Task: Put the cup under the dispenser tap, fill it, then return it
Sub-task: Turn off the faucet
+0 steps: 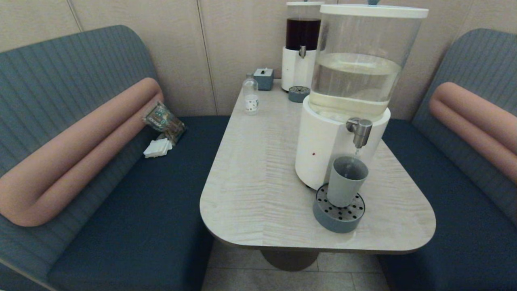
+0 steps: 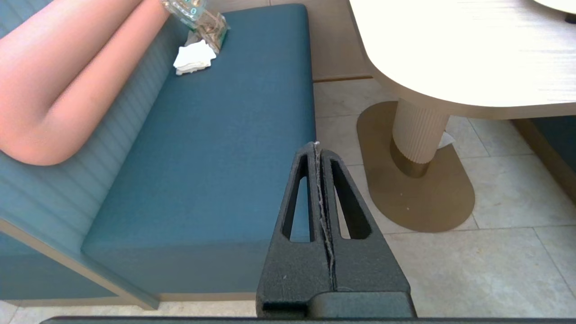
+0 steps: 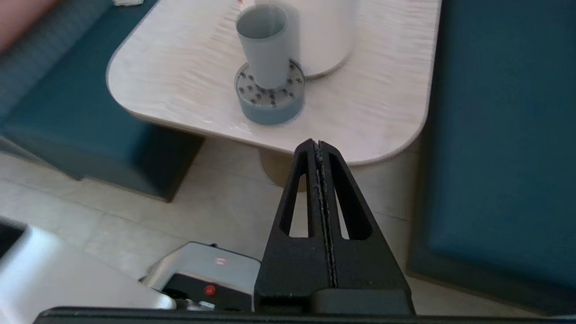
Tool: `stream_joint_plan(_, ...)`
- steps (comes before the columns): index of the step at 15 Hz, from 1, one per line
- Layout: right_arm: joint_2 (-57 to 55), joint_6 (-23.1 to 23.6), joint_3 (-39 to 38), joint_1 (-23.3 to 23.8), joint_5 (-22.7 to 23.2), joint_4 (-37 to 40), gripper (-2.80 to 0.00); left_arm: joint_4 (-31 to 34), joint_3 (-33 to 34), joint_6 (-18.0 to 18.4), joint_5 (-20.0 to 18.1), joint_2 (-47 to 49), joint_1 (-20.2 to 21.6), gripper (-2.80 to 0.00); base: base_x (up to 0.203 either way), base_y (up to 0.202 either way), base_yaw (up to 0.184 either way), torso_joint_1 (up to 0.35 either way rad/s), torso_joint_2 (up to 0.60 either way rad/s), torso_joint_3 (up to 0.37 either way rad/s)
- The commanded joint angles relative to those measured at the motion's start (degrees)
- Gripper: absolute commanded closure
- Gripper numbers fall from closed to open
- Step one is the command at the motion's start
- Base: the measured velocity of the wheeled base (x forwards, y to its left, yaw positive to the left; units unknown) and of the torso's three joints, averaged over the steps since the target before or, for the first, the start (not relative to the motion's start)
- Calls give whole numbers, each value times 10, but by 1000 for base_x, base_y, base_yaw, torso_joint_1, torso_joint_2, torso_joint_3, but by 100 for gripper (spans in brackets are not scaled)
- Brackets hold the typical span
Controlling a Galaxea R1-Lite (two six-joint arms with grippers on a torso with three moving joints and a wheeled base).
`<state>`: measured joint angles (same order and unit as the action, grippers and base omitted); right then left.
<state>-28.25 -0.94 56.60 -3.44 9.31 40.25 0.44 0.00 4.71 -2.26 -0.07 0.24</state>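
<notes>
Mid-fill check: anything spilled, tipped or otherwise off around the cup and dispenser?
Nothing stands out. The cup stands upright on the perforated drip tray under the dispenser tap, catching a thin stream. No puddle shows on the table. Both hands, left hand and right hand, are shut, off the table.

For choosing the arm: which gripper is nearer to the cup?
Right. The right gripper hangs shut off the table's near edge facing the cup; the left gripper, shut, hangs beside the bench.

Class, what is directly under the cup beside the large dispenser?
The cup stands on a round grey-blue drip tray with a perforated top, below the tap. The holes under the cup's base are covered.
</notes>
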Motion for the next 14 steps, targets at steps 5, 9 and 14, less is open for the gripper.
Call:
stream_joint_plan(5, 191, 34, -116, 46, 4, -11, 0, 0, 0, 0, 0, 1, 0, 0, 0, 0, 0, 0, 0, 0)
stream_joint_plan(9, 281, 32, -167, 38, -35, -11, 0, 0, 0, 0, 0, 1, 1, 0, 0, 0, 0, 0, 0, 0)
stream_joint_plan(14, 281, 12, -342, 38, -59, -171, 0, 0, 0, 0, 0, 1, 0, 0, 0, 0, 0, 0, 0, 0)
